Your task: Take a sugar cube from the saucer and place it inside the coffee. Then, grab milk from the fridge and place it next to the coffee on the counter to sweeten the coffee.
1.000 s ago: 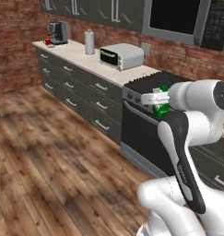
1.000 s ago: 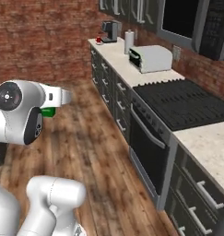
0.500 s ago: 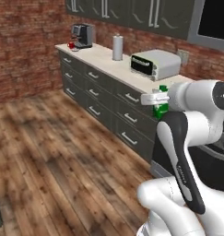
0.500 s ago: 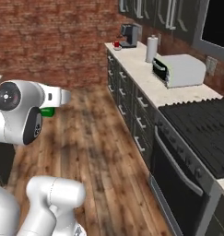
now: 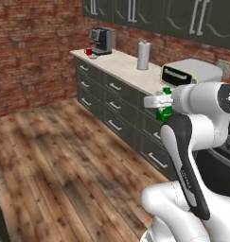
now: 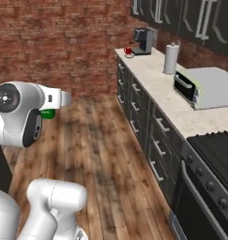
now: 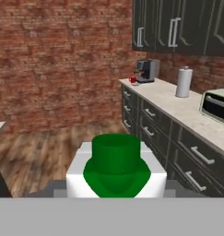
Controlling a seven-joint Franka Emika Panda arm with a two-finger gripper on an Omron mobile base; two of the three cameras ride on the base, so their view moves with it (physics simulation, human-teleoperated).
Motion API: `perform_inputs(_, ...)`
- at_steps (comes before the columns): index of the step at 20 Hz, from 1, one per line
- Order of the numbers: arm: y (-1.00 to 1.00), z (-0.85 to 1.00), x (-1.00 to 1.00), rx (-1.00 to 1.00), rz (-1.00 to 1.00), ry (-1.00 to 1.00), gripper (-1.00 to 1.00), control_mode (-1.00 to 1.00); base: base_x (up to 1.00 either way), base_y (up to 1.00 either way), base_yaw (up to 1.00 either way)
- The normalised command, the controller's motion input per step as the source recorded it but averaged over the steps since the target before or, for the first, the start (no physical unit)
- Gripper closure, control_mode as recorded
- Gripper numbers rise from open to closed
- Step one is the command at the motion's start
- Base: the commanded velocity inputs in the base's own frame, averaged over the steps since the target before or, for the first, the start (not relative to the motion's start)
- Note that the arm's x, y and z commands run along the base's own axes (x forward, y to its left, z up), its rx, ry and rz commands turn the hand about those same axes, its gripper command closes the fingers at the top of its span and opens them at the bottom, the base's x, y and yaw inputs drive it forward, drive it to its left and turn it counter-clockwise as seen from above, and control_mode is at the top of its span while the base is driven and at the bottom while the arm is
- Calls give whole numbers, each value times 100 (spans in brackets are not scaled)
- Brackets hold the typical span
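Note:
My gripper (image 5: 163,106) is shut on the milk (image 5: 165,113), a green-and-white carton held out in front of the arm above the wooden floor. In the hand view the milk (image 7: 115,167) sits close between the jaws, its green top toward the camera. A bit of green shows beside the arm (image 6: 48,113). The coffee (image 5: 88,51), a small red mug, stands far off at the counter's (image 5: 122,64) end by the coffee machine; it is also visible as the mug (image 6: 128,50) (image 7: 133,79). The saucer (image 6: 130,56) lies just beside it. The sugar cube and fridge are out of view.
A grey-black coffee machine (image 5: 101,40) stands behind the mug. Along the counter come a paper towel roll (image 5: 143,56) and a toaster oven (image 5: 190,72), then a stove (image 6: 214,150). Dark drawers (image 5: 111,87) line the counter front. A brick wall closes the far side.
The whole picture has shifted: the base has driven along the counter, so the coffee machine and mug now look nearer. The arm keeps the same pose with the milk still gripped.

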Motion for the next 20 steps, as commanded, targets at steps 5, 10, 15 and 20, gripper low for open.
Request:
perform_inputs(5, 0, 0, 0, 0, 0, 0, 100, 100, 100, 31, 0)
perform_inputs(10, 0, 0, 0, 0, 0, 0, 100, 100, 100, 33, 0)
perform_inputs(15, 0, 0, 0, 0, 0, 0, 100, 100, 100, 25, -3)
perform_inputs(20, 0, 0, 0, 0, 0, 0, 100, 100, 100, 17, -6)
